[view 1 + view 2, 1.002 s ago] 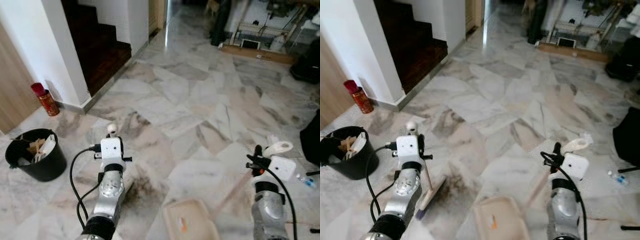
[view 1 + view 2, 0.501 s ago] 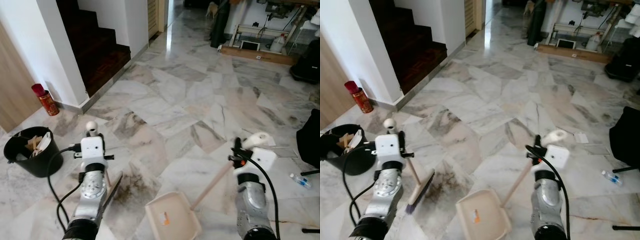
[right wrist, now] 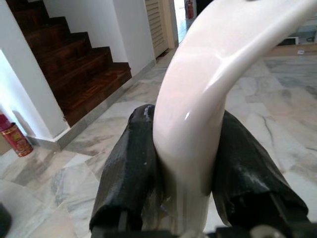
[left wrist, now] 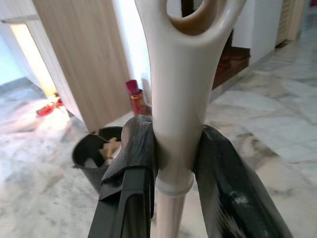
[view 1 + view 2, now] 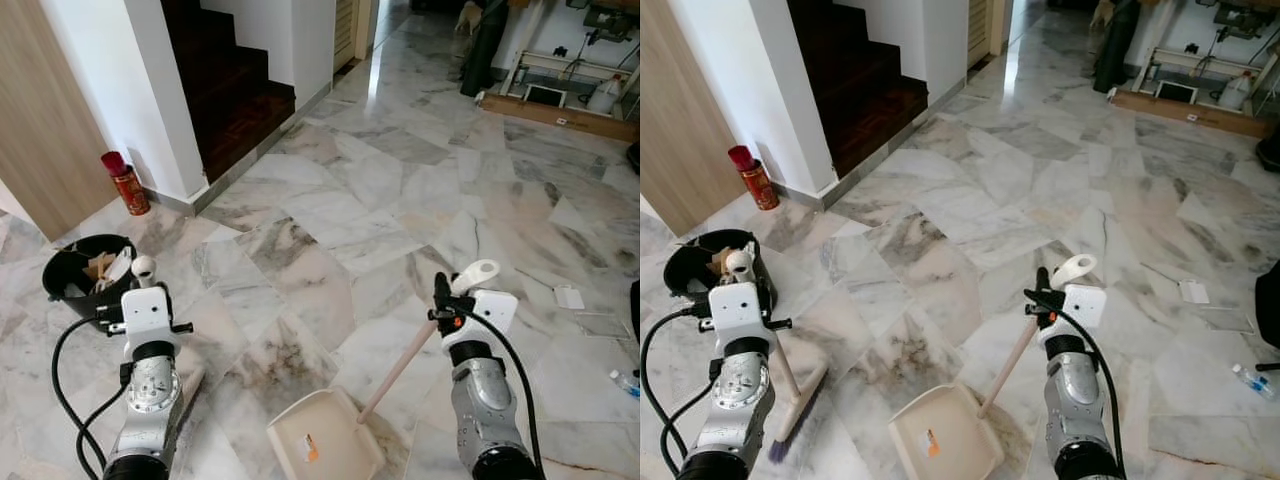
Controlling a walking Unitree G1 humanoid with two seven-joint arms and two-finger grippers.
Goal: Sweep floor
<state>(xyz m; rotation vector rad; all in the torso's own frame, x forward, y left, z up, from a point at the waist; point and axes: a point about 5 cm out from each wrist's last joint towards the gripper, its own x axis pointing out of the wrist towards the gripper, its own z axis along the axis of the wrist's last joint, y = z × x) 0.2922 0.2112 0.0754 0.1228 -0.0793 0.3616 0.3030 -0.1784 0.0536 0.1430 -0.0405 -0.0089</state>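
Observation:
My left gripper (image 4: 176, 134) is shut on the cream handle of a broom (image 5: 798, 388), whose head rests on the marble floor just right of that arm. My right gripper (image 3: 185, 129) is shut on the curved white grip of a long-handled dustpan (image 5: 318, 448). The beige pan lies flat on the floor between the arms, with a small orange scrap inside. In the left eye view the left gripper (image 5: 138, 290) stands near a black bin (image 5: 80, 275), and the right gripper (image 5: 443, 300) is at lower right. A dark dirty patch (image 5: 280, 365) marks the tile beside the pan.
The bin holds paper waste. A red can (image 5: 124, 183) stands by the white wall corner, with dark wooden stairs (image 5: 235, 90) behind. A white paper scrap (image 5: 568, 297) and a plastic bottle (image 5: 625, 382) lie at the right. Clutter lines the far wall.
The whole view has shifted: the bin, red can and stairs sit further right and higher, so the camera has moved. Both grippers keep their hold on broom and dustpan.

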